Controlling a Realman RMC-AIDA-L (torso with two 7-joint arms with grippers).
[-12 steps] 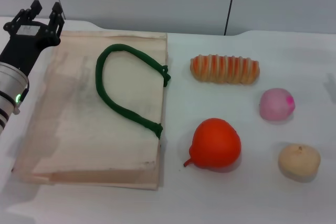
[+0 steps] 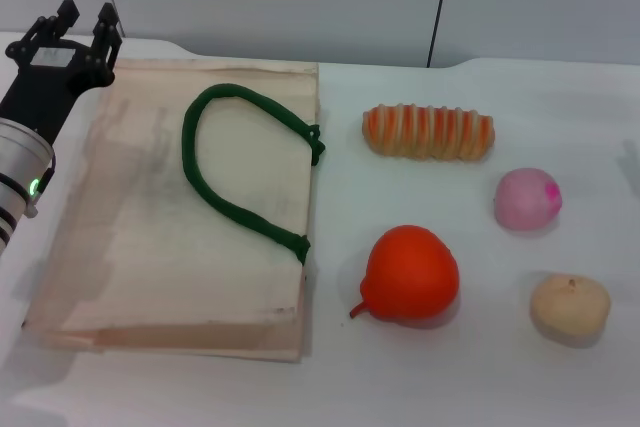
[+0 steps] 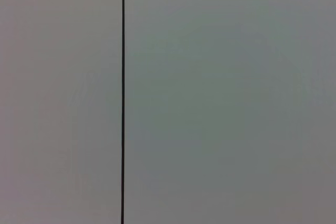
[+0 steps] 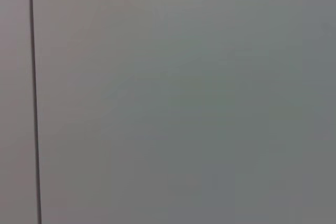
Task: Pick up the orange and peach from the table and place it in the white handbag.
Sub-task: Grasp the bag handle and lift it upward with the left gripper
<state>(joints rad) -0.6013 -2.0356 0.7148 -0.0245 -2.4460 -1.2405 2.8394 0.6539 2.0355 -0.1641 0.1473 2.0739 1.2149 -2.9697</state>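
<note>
The orange [image 2: 411, 274], glossy orange-red with a small tail, lies on the white table just right of the handbag. The small pink peach [image 2: 527, 198] rests farther right. The white handbag [image 2: 150, 237] lies flat on the left half of the table, its dark green handle [image 2: 238, 169] looped on top. My left gripper [image 2: 80, 25] is at the far left back corner, above the bag's far left corner, open with nothing between its fingers. My right gripper is out of view. Both wrist views show only a plain grey wall.
A long orange-and-cream striped roll [image 2: 428, 132] lies behind the orange. A pale tan round fruit [image 2: 569, 307] sits at the front right. A grey wall with a dark vertical seam [image 2: 437, 7] rises behind the table.
</note>
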